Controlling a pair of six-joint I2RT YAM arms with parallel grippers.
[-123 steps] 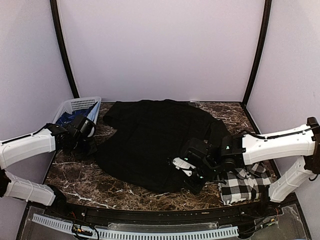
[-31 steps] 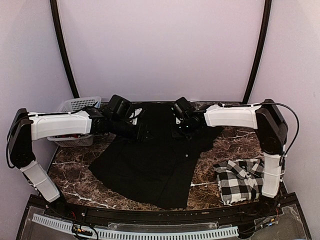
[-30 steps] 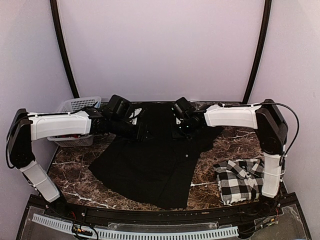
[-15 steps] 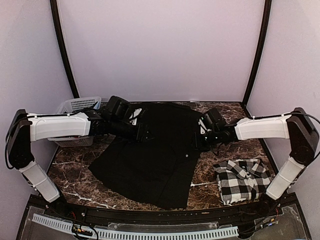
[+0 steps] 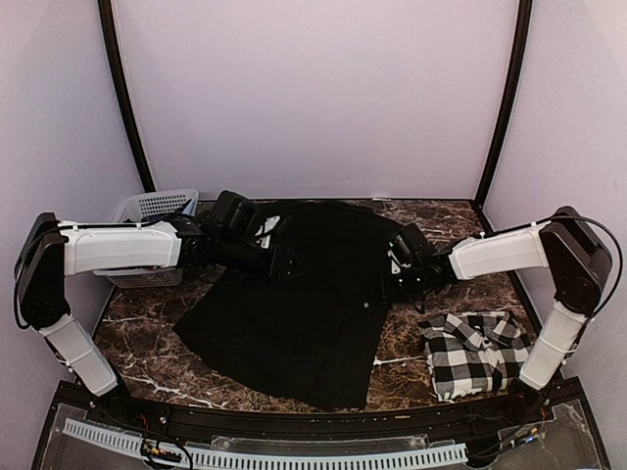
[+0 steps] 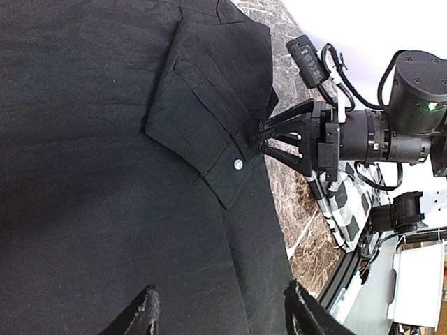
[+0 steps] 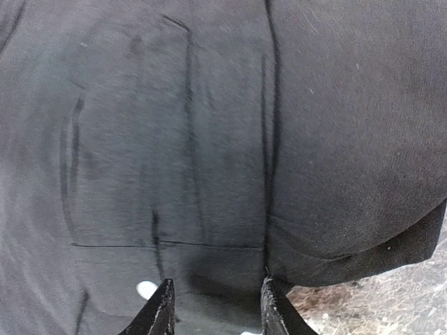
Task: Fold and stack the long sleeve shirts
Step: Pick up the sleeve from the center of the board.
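A dark marble counter [image 5: 147, 338] sits between lilac walls [image 5: 313, 98] and black poles [image 5: 122, 98]. The black shirt [image 5: 294, 313] lies spread mid-counter, one side folded inward, a white button [image 6: 239, 164] showing. The checked shirt [image 5: 475, 357] lies folded at the near right. The white lattice basket [image 5: 152, 204] stands far left, contents hidden. The left pincer [image 6: 220, 317] hovers released over black cloth; the right pincer [image 7: 216, 281], jaws apart, meets the folded edge

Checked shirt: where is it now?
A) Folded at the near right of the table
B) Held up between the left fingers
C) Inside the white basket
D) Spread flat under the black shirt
A: the checked shirt lies folded at the near right, to the right of the black shirt, which is spread in the middle.
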